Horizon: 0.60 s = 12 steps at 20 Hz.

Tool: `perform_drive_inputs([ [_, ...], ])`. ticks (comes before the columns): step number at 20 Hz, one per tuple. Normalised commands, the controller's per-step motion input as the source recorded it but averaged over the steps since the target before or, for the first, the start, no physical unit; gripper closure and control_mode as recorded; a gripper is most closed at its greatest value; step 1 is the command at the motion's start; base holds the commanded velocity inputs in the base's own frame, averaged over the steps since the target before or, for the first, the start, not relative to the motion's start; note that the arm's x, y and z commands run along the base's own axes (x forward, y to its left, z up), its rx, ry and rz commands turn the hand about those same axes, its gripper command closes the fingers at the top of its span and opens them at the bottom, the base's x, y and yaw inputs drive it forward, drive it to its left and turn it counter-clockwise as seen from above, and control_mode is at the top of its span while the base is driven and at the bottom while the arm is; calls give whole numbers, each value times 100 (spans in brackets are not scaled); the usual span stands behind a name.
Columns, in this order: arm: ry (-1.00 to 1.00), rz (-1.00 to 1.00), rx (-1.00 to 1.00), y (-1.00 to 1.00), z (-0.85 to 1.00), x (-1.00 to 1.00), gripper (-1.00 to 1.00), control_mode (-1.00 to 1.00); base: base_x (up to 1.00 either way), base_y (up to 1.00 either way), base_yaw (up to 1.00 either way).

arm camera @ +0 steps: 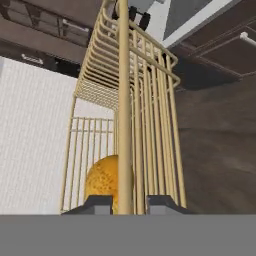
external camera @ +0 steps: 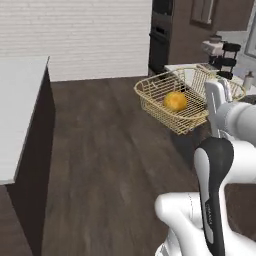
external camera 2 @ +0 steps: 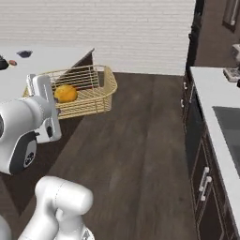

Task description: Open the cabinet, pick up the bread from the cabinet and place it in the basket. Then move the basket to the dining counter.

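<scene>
The golden wire basket [external camera 2: 86, 91] hangs in the air above the dark wood floor [external camera 2: 136, 140], level, just off the far right corner of the white island table [external camera 2: 44, 58]. 1 round orange bun [external camera 2: 65, 93] lies inside, at its left end. The white arm's hand [external camera 2: 44, 110] meets the basket's left rim; its fingers are hidden. A pale counter [external camera 2: 218, 112] with dark cupboards runs along the right.

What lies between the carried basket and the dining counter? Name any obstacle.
Nothing visible does. The tool grips the rim of the basket, which hangs in the air over bare wooden floor with the bread inside. The dining counter stands across that open floor, its near part bare.
</scene>
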Motion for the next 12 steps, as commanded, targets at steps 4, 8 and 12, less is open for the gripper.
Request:
perform_drive_inputs([
  [4,0,0,0,0,0,0,100,100,23,0,100],
  [8,0,0,0,0,0,0,100,100,64,-12,90],
  [12,0,0,0,0,0,0,100,100,91,-46,54],
])
